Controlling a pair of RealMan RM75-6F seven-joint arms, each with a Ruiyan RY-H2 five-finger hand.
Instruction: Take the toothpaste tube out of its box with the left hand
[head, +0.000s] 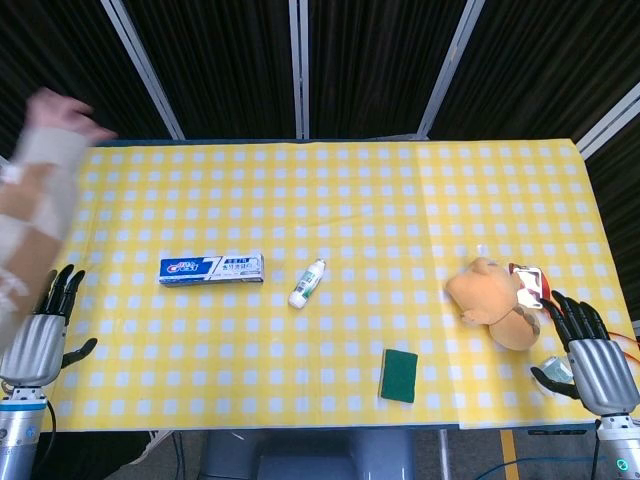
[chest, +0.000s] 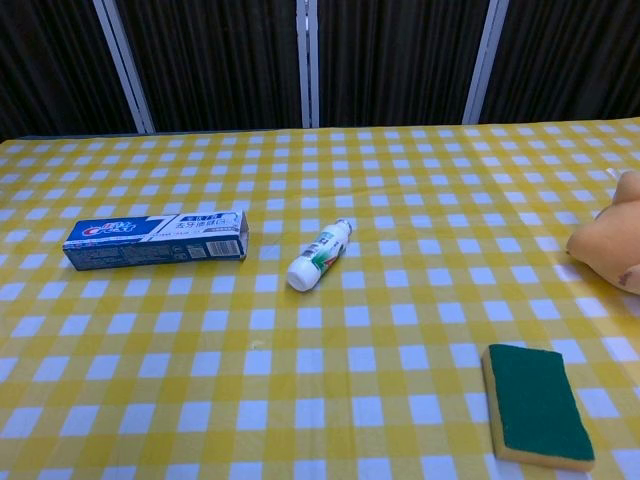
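Note:
The blue and white toothpaste box (head: 211, 268) (chest: 156, 240) lies flat on the yellow checked tablecloth (head: 330, 190), left of centre, long side across the table. I cannot see the tube inside it. My left hand (head: 45, 325) is held above the table's front left edge, fingers apart, holding nothing, well left of the box. At the front right edge my right hand (head: 590, 355) is also open and empty. Neither hand shows in the chest view.
A small white bottle (head: 307, 284) (chest: 320, 255) lies just right of the box. A green sponge (head: 400, 375) (chest: 535, 405) sits near the front edge. A tan plush toy (head: 495, 300) (chest: 612, 245) lies at the right. A person's sleeved arm (head: 35, 200) reaches in at far left.

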